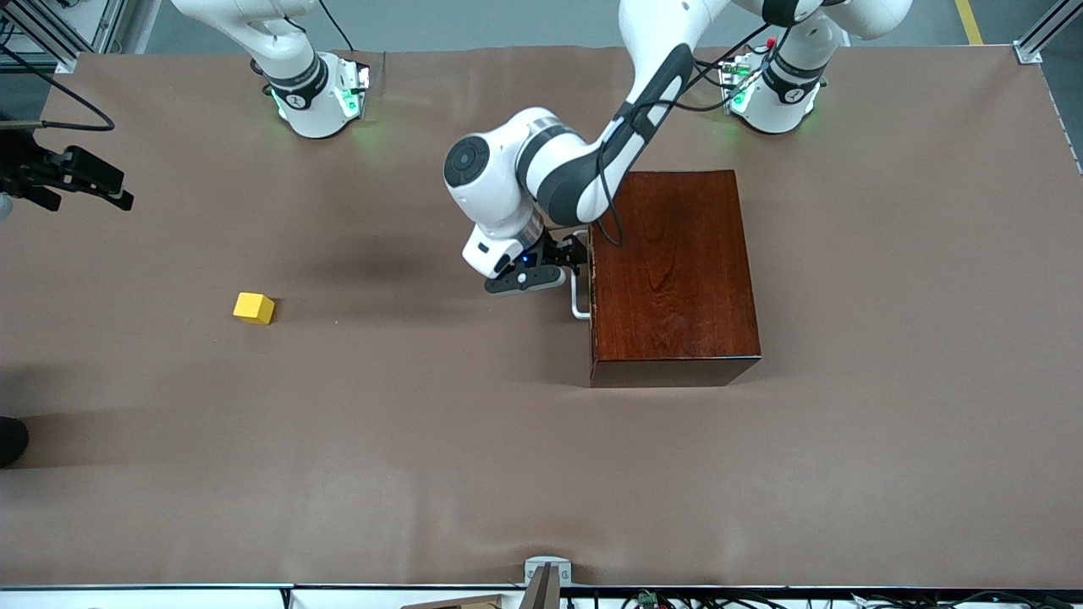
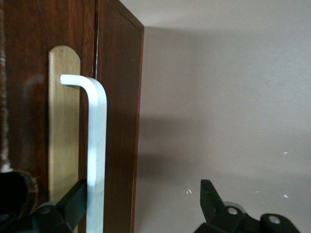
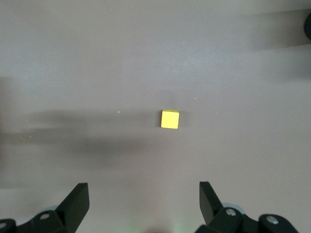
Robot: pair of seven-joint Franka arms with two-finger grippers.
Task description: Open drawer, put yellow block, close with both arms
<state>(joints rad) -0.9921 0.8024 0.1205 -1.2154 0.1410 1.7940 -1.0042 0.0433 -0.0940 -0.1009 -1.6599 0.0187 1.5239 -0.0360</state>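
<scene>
At centre frame, the left gripper (image 1: 565, 260) spreads wide around the white handle (image 1: 578, 298) of the closed drawer (image 2: 63, 131). The right gripper (image 3: 144, 206) (also wide open) hangs above the yellow block (image 1: 254, 308), mid-left on the table (image 1: 423, 457).

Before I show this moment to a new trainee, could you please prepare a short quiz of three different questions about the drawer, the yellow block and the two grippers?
1. True or false: the drawer is shut in the wooden box.
2. Multiple choice: where is the left gripper?
A. over the yellow block
B. at the drawer's white handle, fingers open
C. on top of the box
3. Short answer: what lies on the table below the right gripper, and is it gripped?

Key:
1. True.
2. B; one finger sits on each side of the bar.
3. The yellow block; no, the open fingers are well above it.
</scene>
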